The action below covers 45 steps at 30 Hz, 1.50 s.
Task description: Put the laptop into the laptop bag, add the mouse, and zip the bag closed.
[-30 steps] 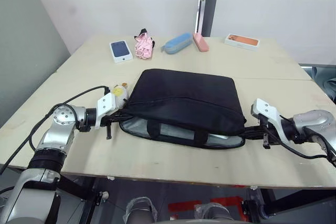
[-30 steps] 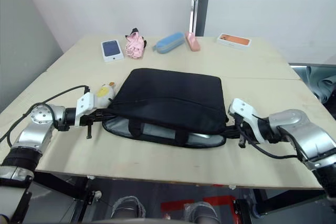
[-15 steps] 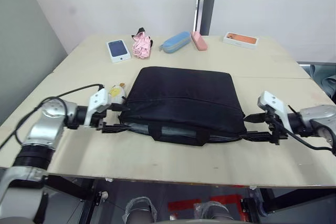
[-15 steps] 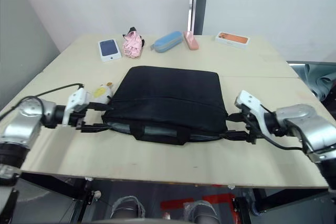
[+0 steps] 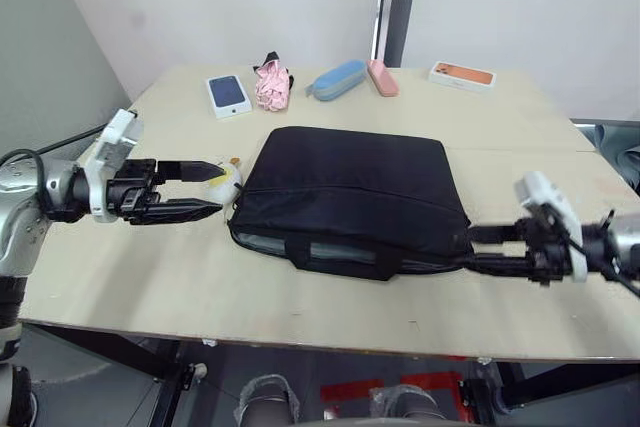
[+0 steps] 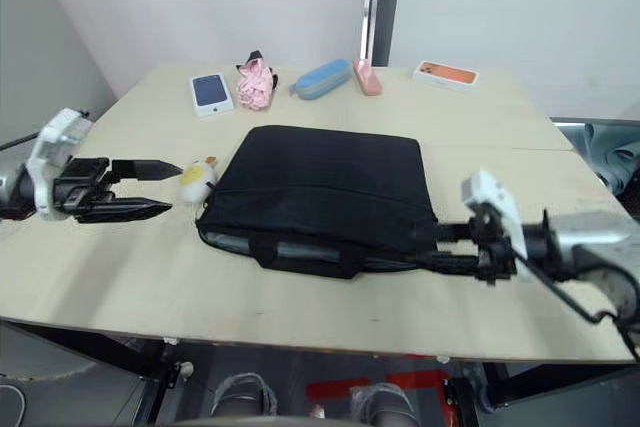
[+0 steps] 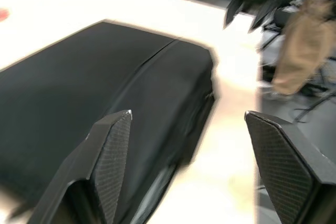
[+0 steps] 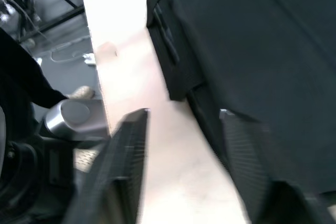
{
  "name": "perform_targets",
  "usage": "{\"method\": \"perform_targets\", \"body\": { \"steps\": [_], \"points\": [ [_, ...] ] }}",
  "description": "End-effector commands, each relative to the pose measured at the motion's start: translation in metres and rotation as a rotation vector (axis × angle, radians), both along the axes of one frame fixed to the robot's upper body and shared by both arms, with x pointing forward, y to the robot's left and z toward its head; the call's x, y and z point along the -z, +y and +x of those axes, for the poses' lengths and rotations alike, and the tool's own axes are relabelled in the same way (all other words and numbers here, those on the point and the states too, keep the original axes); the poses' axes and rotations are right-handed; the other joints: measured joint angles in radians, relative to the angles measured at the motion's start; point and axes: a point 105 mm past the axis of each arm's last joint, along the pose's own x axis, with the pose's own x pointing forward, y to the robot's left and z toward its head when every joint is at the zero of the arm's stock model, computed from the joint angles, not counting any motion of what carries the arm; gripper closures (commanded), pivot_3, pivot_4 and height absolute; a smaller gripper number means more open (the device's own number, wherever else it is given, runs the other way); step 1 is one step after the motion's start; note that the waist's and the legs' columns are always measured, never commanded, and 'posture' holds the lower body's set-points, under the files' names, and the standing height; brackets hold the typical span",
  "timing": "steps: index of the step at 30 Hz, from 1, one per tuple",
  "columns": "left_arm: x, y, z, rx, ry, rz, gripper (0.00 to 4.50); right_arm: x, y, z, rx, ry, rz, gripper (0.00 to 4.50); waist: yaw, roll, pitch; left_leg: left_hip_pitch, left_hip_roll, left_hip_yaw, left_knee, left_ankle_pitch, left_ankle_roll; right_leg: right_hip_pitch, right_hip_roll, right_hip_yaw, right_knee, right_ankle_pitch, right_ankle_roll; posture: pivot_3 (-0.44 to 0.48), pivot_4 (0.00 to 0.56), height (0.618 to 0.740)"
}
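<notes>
Bright, even indoor light from above, pale tabletop [image 5: 300, 297] without glare, soft shadow close under the laptop bag [image 5: 350, 187], head views sharp in the middle, right claw [image 6: 428, 247] a little smeared, both wrist views strongly blurred, background there out of focus

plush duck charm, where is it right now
In the left eye view, the white plush duck charm lies on the table at the laptop bag's left end, just beyond the open left gripper's fingertips.

Bare lab or test room, pale plywood table [image 5: 300, 307], plain white walls [image 5: 220, 7], scattered everyday props
</notes>
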Motion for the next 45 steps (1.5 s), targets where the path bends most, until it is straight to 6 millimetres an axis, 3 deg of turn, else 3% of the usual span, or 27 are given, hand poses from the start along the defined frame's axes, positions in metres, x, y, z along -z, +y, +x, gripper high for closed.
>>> {"method": "perform_targets", "body": {
  "steps": [1,3,8,11,15,29,38,45],
  "points": [
    [-0.01,-0.01,-0.018,0.072,-0.053,0.029,0.89,0.003,0.014,-0.002,-0.009,-0.036,-0.001,3.7,-0.002,0.0,0.0,0.001,0.0,0.0,0.0,0.0,0.0,0.0,0.0,0.0,0.0,0.0,0.0,0.0,0.15,0.74],
    [-0.012,-0.014,-0.021,0.087,-0.064,0.027,0.89,0.015,0.022,0.0,-0.004,-0.031,-0.018,4.43,-0.004,0.0,0.0,0.001,0.001,0.0,0.0,0.0,0.0,0.001,0.0,0.0,0.001,0.0,0.0,0.0,0.15,0.74],
    [-0.009,-0.018,-0.025,0.119,-0.083,0.062,0.89,0.058,0.029,0.02,0.079,-0.008,-0.14,4.47,-0.01,0.0,0.0,0.002,0.0,0.0,0.0,0.0,-0.001,0.001,0.0,0.0,0.002,0.0,0.0,0.0,0.15,0.74],
    [-0.005,-0.02,-0.026,0.138,-0.097,0.097,0.89,0.064,0.041,0.029,0.08,-0.033,-0.146,4.47,-0.011,0.0,0.0,0.001,0.0,0.0,0.0,0.0,-0.001,0.0,0.0,0.001,0.001,0.0,0.001,0.0,0.15,0.74],
    [-0.004,-0.021,-0.024,0.139,-0.117,0.102,0.89,0.063,0.049,0.033,0.092,-0.049,-0.122,4.47,-0.011,0.0,0.0,0.001,0.0,0.0,-0.002,0.0,-0.002,0.0,0.0,0.0,0.001,-0.001,0.002,0.0,0.15,0.74],
    [-0.011,-0.022,-0.022,0.123,-0.133,0.058,0.89,0.057,0.1,0.016,-0.021,-0.009,0.008,4.47,-0.019,0.0,0.0,0.002,0.0,-0.001,-0.001,0.001,-0.003,0.001,0.001,0.0,0.003,-0.001,0.002,0.0,0.15,0.74],
    [-0.016,-0.016,-0.018,0.067,-0.1,0.005,0.89,0.012,0.106,0.007,-0.134,-0.028,0.181,4.47,-0.019,0.0,0.0,0.002,0.0,-0.001,0.0,0.0,-0.003,0.001,0.001,0.0,0.004,-0.001,0.001,0.0,0.15,0.74],
    [-0.002,0.007,-0.017,-0.069,-0.018,-0.01,0.89,0.012,0.107,0.047,-0.025,-0.066,0.14,4.47,-0.026,0.0,0.0,0.002,0.0,-0.001,0.002,0.001,-0.003,0.0,0.001,0.001,0.007,-0.001,0.001,0.0,0.15,0.74]
  ]
}}
